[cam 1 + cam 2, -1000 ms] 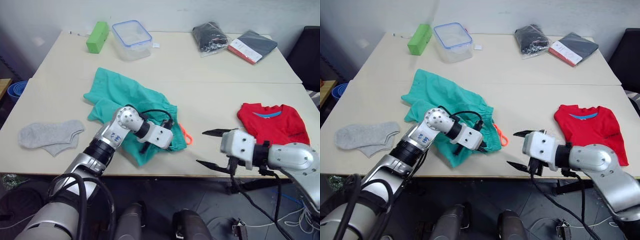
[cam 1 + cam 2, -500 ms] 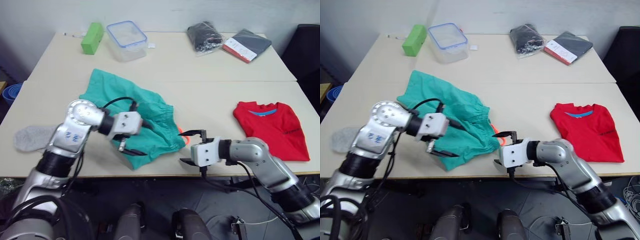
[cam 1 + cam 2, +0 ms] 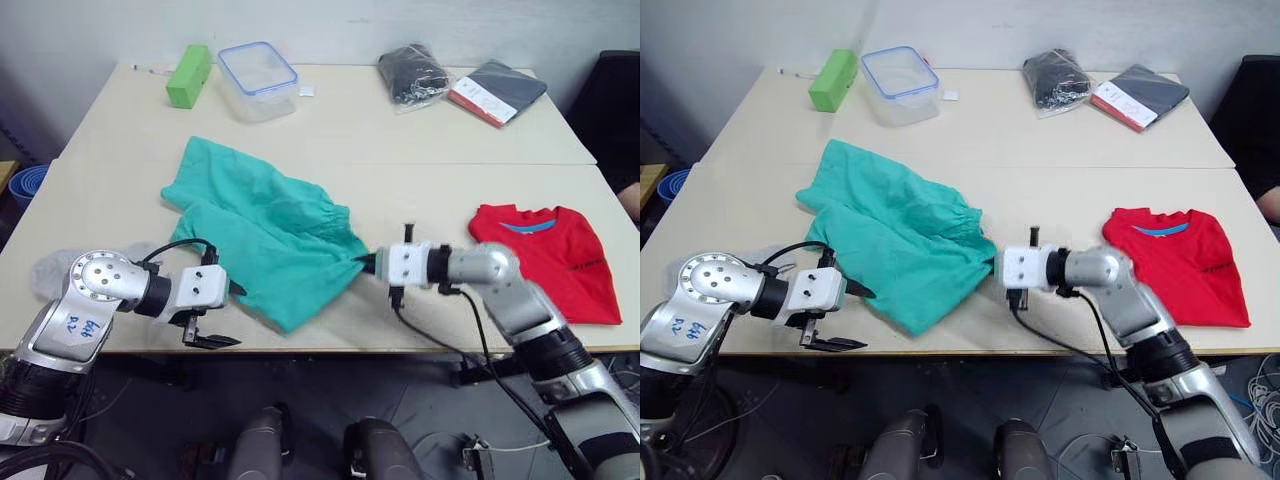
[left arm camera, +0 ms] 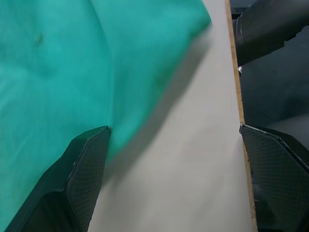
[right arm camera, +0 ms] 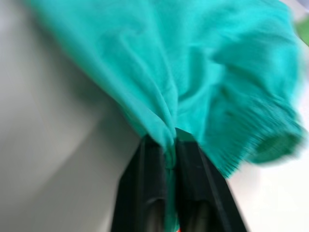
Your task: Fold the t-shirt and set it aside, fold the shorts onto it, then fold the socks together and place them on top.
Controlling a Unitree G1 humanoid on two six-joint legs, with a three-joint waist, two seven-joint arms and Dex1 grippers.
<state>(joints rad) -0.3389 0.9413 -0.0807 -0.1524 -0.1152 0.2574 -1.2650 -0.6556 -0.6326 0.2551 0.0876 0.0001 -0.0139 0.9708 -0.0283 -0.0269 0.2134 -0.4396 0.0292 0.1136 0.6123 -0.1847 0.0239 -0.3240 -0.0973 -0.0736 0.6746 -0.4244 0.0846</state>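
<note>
Nearest me, at the front edge of the bench (image 3: 420, 330), my left gripper (image 3: 212, 315) hangs with its two fingers spread wide and nothing between them; one fingertip (image 4: 91, 145) sits right at the lower hem of the shorts (image 3: 265, 235), the other out past the bench edge. A little further in and to the right, my right gripper (image 3: 372, 264) is clenched on a pinch of the shorts at the waistband corner; in the right wrist view I see the teal cloth bunched and drawn in between the two fingers. The shorts lie spread on the bench from that pinched corner back toward the left, with a pointed flap reaching toward the front edge. The socks (image 3: 55, 270) lie at the left side of the bench, partly hidden behind my left arm. To the right, well apart from the shorts, the t-shirt (image 3: 548, 255) lies folded flat. At the far side I see a green block (image 3: 188, 74), a clear lidded box (image 3: 257, 78), a black bagged bundle (image 3: 416, 72) and a dark flat packet (image 3: 498, 91).
</note>
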